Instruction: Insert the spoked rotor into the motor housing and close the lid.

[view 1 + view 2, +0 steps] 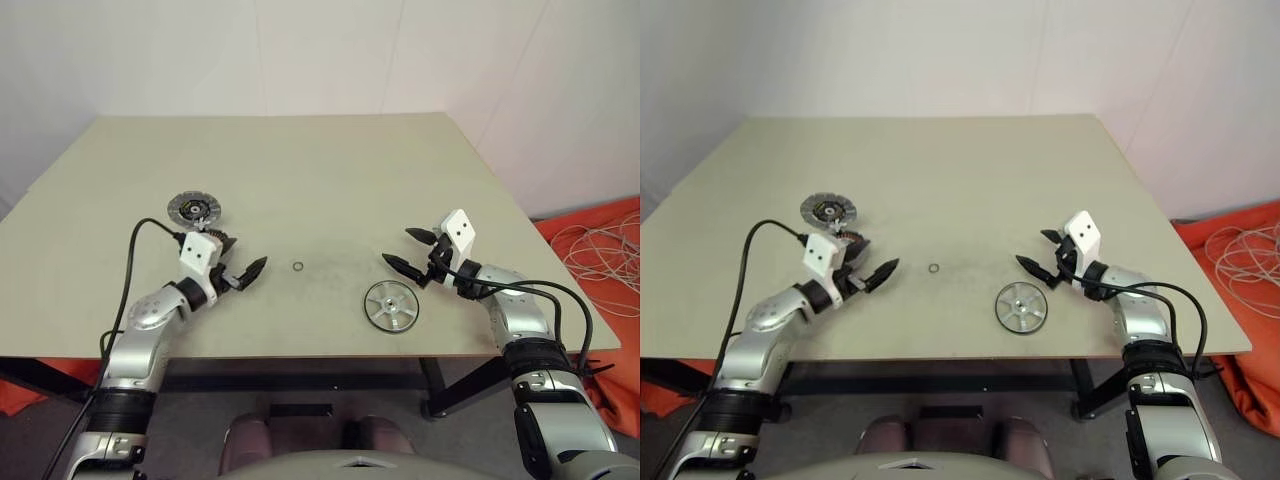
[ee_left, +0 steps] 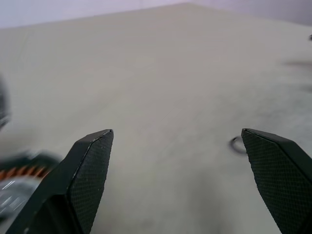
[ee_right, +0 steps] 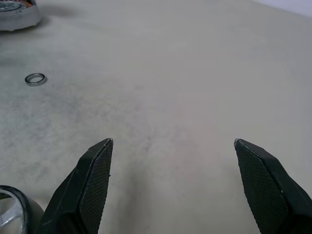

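Left eye view is showing the left gripper (image 1: 243, 260) hovering with its black fingers spread wide and holding nothing, just right of the motor housing (image 1: 216, 243), which is sitting partly hidden behind it near the table's (image 1: 300, 160) left side, with the lid (image 1: 193, 209) lying dark face up just beyond. The right gripper (image 1: 409, 250) is likewise standing wide apart and empty at the right, with the spoked rotor (image 1: 390, 306) lying flat just nearer. A tiny ring (image 1: 298, 266) is resting between both grippers.
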